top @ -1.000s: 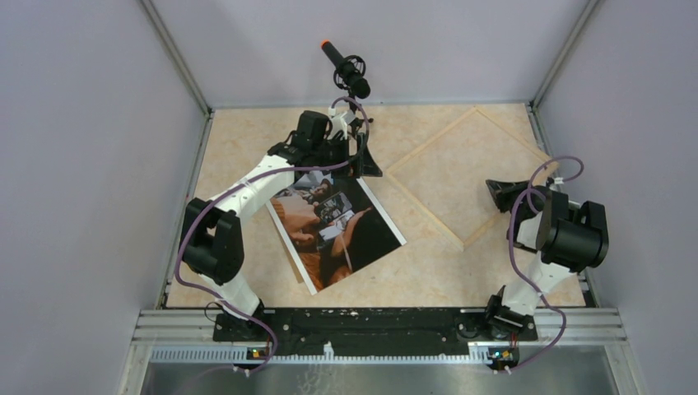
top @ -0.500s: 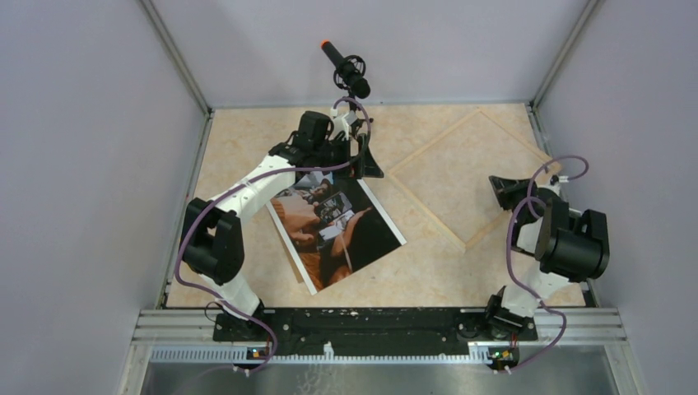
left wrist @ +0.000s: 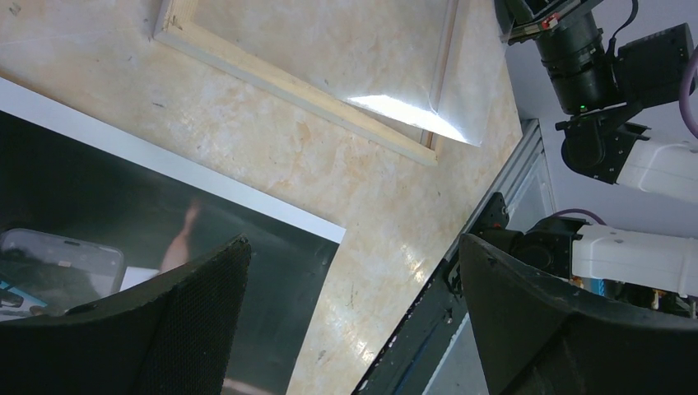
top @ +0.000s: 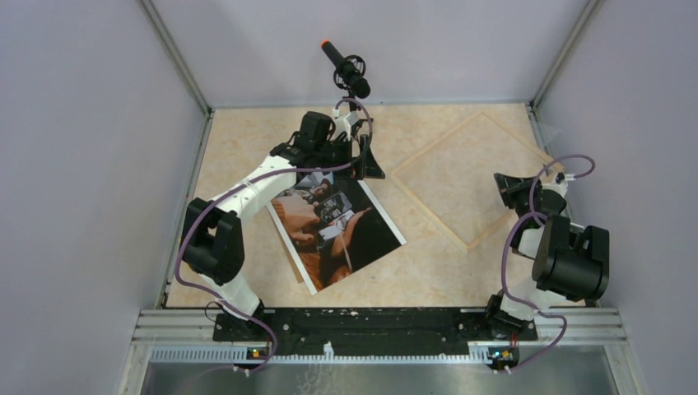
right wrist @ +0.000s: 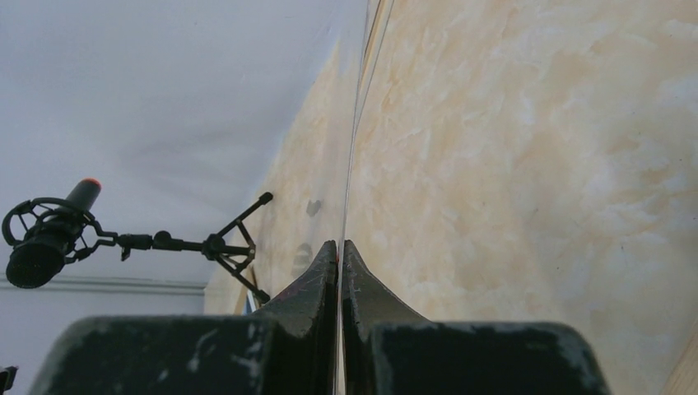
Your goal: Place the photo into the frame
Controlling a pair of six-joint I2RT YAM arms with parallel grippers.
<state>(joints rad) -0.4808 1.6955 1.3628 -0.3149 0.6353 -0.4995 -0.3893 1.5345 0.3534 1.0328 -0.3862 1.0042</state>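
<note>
Two arms stand at the near edge of the desk (top: 247, 156), one left and one right. Just past them lies one photo (top: 337, 234), dark side up. It sits slanted on the left half, one corner pointing at the arm bases.

The left end effector (top: 367, 164) hangs over the photo's far corner. Its fingers are spread wide and hold nothing. The left arm is the nearer one to the photo.

One frame (top: 428, 210) lies to the right of the photo, a bit farther back and not touching it. It is slanted too, and I think its long sides run from near-left to far-right. So the photo has to go right and a little away to reach it.

The right end effector (top: 512, 189) is at the frame's near right side. Its fingers are pressed together on a very thin edge there. It looks like the frame's clear sheet, but I am not sure.

One microphone (top: 350, 74) stands at the very back.
</note>
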